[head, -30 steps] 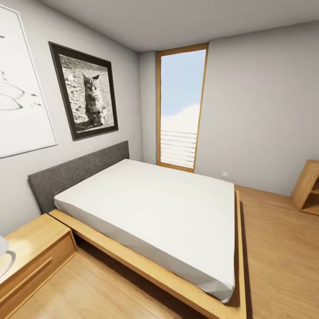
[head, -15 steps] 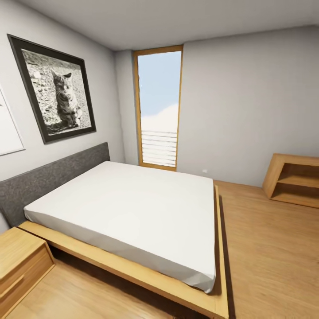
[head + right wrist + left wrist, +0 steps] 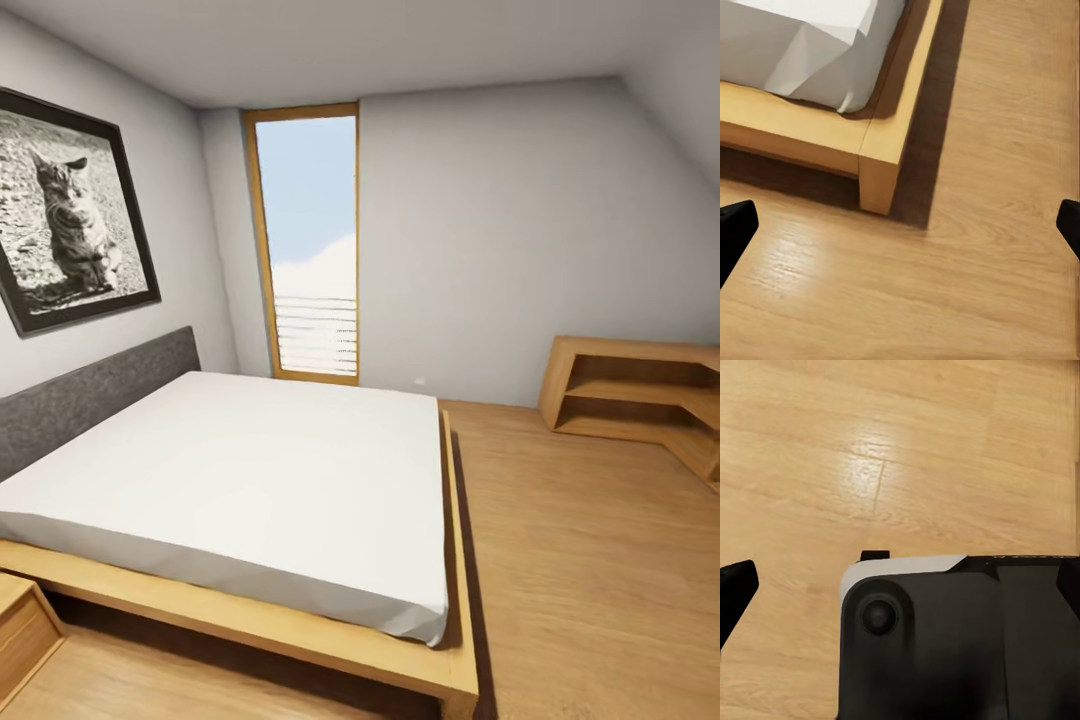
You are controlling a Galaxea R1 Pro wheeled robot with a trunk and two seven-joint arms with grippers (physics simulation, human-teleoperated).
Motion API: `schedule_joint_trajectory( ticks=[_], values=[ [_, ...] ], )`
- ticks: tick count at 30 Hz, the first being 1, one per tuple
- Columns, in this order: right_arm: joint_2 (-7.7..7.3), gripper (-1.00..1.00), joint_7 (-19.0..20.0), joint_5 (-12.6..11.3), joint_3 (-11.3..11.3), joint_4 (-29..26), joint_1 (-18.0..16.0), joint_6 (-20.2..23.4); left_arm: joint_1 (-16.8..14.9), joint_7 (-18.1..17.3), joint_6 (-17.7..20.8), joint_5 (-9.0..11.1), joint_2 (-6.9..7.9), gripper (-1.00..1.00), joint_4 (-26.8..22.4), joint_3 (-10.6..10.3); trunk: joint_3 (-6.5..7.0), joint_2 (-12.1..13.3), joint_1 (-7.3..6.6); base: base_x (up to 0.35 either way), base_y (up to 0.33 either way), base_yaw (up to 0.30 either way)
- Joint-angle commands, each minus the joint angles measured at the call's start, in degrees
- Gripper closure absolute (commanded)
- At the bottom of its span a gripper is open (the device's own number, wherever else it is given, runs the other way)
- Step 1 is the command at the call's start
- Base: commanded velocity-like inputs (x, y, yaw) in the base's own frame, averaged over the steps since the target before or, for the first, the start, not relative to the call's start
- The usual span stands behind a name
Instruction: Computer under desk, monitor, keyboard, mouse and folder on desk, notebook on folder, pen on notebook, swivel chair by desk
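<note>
You're facing the white-mattressed, light-wood bed (image 3: 250, 480) with a low wooden shelf (image 3: 640, 400) at two o'clock; both claws (image 3: 900, 225) hang spread and empty over the floor, no workspace item visible, so nothing looks started

I'm in a home bedroom. A low bed (image 3: 250, 480) with a white mattress, light wood frame and grey padded headboard (image 3: 90, 395) takes up most of the room. A framed black-and-white cat photograph (image 3: 65, 205) hangs above it. A tall wood-framed window (image 3: 310, 245) shows sky, a low wooden shelf unit (image 3: 630, 395) stands by the far wall, and the floor (image 3: 590, 580) is light wood planks.
</note>
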Motion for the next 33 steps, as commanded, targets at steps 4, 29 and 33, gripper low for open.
schedule_joint_trajectory(
  ticks=[4, 29, 33],
  values=[
    [0.74, -1.0, -1.4, -0.1, -0.2, 0.1, -2.6, 0.3, 0.0, 0.0, -0.2, 0.0, 0.0, -1.0, 0.0, 0.0, -0.08, -0.1, 0.01, 0.0, 0.0, -0.294],
    [7.29, -1.0, -6.4, -3.2, 0.0, 3.7, -9.7, -0.2, -0.1, 0.2, 0.1, 12.6, 0.34, -1.0, -24.1, 0.2, -0.08, -0.1, 0.01, 0.0, 0.0, -0.296],
    [7.24, -1.0, -6.4, -3.2, 0.1, 3.8, -9.8, -0.2, -0.1, 0.2, 0.0, 16.6, 0.93, -1.0, -23.7, 0.2, -0.08, -0.1, 0.01, 0.0, 0.0, -0.283]
  ],
)
